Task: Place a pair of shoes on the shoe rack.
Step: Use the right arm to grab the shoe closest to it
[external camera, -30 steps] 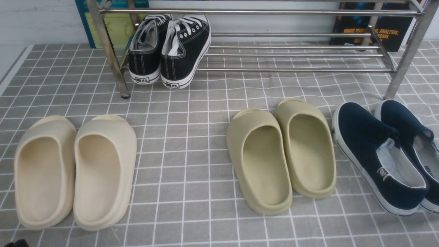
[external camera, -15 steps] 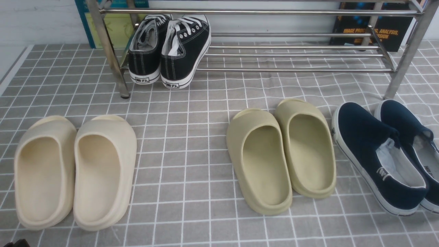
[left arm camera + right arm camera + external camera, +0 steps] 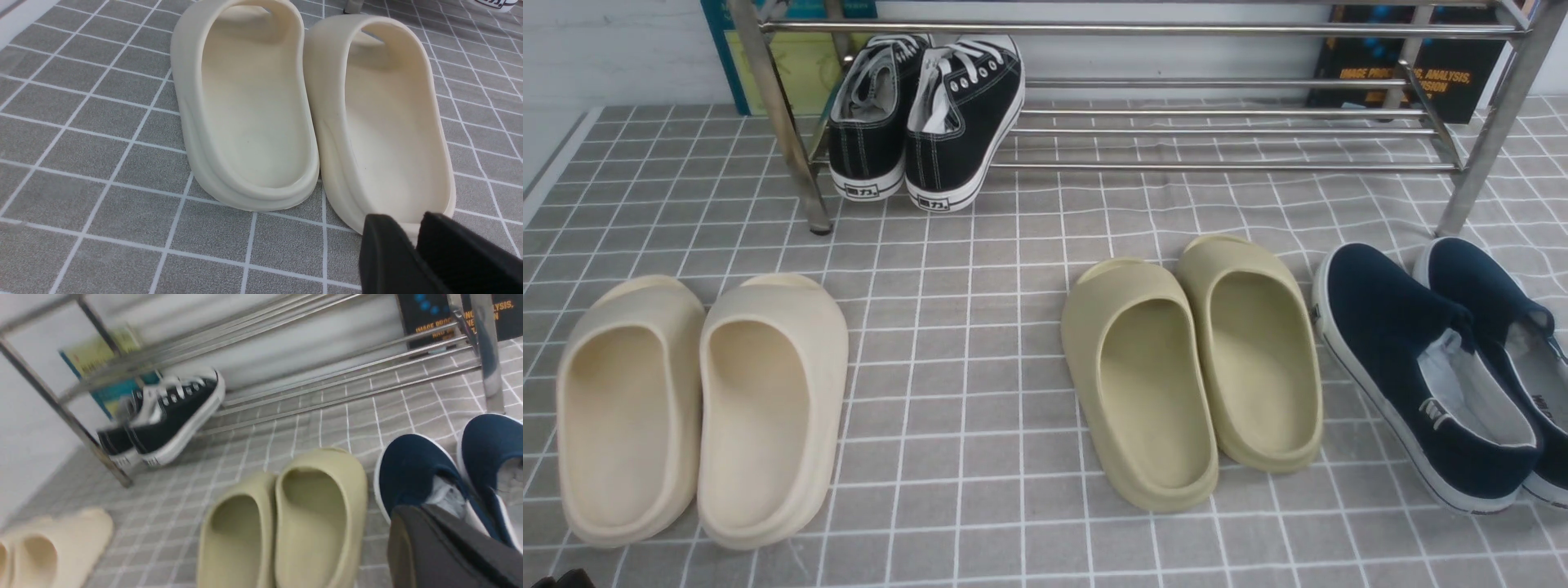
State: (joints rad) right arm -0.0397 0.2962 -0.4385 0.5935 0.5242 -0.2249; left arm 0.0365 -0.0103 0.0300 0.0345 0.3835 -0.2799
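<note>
Nothing is shifted since a second ago. White-soled navy canvas shoes (image 3: 1409, 351) are left on checked cloth (image 3: 1013, 327) before the tubular steel rack (image 3: 1217, 167). The left gripper (image 3: 410, 226) is slightly parted, the right gripper (image 3: 416, 512) pressed shut.

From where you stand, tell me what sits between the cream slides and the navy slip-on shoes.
The olive slides, with bare checked cloth on their left; the front view shows it.

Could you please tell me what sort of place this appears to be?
Probably a mock-up of a home entryway rather than a real one: a metal shoe rack holding black sneakers, standing on a wrinkled grey checked cloth spread like flooring.
</note>
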